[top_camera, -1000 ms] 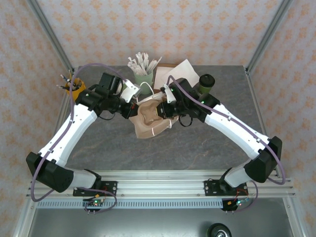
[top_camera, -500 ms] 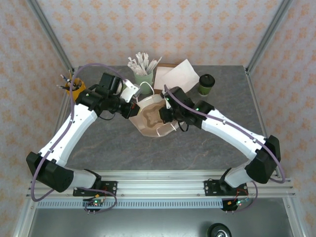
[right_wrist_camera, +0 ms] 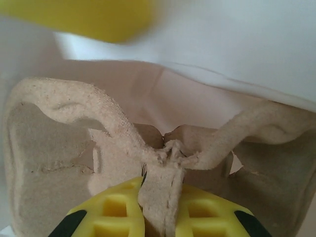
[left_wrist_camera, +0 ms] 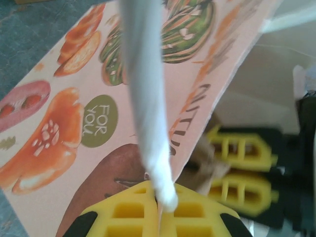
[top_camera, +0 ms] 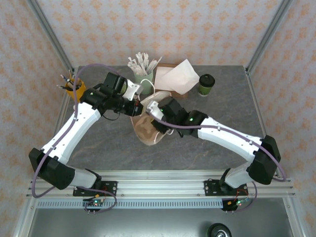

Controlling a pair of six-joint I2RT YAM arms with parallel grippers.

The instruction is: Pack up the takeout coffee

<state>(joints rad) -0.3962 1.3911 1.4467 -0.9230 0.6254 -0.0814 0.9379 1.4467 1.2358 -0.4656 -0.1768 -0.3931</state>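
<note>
Coffee first: the takeout coffee [top_camera: 206,85], a dark green cup under a black lid [top_camera: 207,78], stands upright on the grey table [top_camera: 207,148] at the far right, well apart from both arms and touched by neither. To its left lie pale sheets of paper [top_camera: 175,78], and left of those stands a pale green cup of wrapped sticks [top_camera: 143,78]; a yellow cup of pens [top_camera: 75,88] sits at the far left edge. Both arms meet at a printed paper bag [top_camera: 148,132] in the middle of the table, its mouth turned upwards. The left gripper [left_wrist_camera: 159,197] is closed tight, its yellow fingers pinching the bag's paper rim; the white twisted handle [left_wrist_camera: 145,98] runs up and away from the jaws across the bag's printed face of doughnuts and the words "FOR YOU". The right gripper [right_wrist_camera: 160,202] reaches into the bag's mouth and is closed almost fully on a thin upright ridge of a moulded pulp cup carrier [right_wrist_camera: 98,113], which lies inside the bag's white walls. Its empty cup wells open to either side of the pinched ridge. From the left wrist, the right gripper's yellow fingers [left_wrist_camera: 242,148] show just past the bag's edge.
</note>
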